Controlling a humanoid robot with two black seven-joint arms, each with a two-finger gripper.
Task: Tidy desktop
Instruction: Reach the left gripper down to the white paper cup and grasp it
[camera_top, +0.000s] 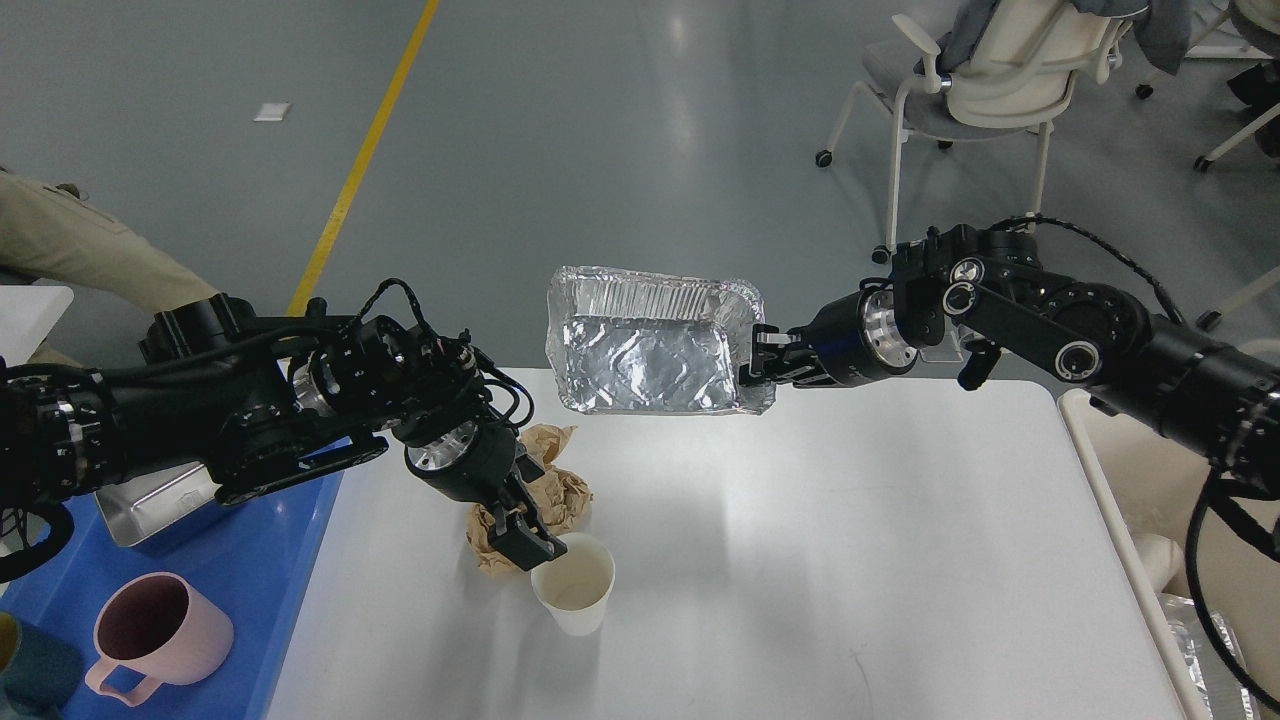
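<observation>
The white desktop (820, 560) carries a crumpled brown paper ball (565, 495) and a white paper cup (575, 585), upright just in front of it. My left gripper (530, 510) is open and low over the paper ball, its near finger at the cup's far rim. My right gripper (762, 365) is shut on the right rim of a foil tray (650, 350). It holds the tray tilted in the air above the table's far edge, with the hollow side facing me.
A blue tray (270, 590) lies along the table's left side with a steel container (150, 505), a pink mug (160, 630) and a teal object (30, 670). A cream bin (1110, 470) stands at the right edge. Chairs (1000, 90) stand beyond.
</observation>
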